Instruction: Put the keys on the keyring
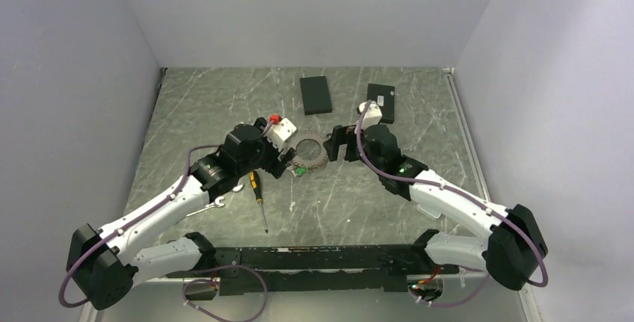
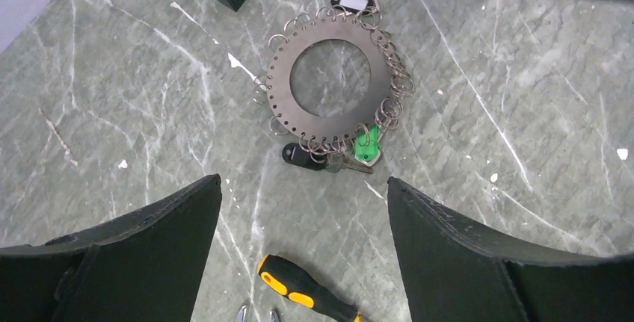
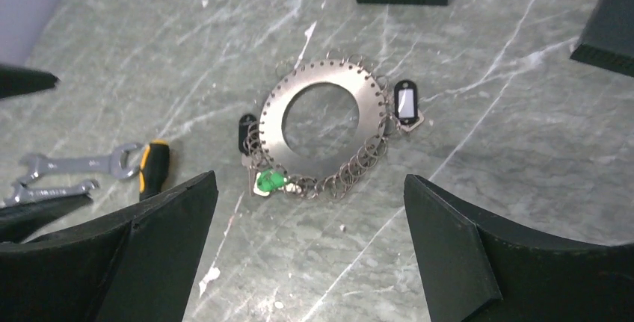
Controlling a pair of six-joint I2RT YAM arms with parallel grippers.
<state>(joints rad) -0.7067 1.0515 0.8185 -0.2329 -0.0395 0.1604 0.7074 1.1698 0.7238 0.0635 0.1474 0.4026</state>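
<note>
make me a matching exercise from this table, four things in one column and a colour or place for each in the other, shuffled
Things:
1. screwdriver
2. wrenches
3. metal disc
4. boxes

Descriptions:
a. black, at the far end
b. yellow and black handle
c. silver, just left of the screwdriver
d. grey, with holes and small rings round its rim

Pairs: 1-b, 2-c, 3-d, 4-a
</note>
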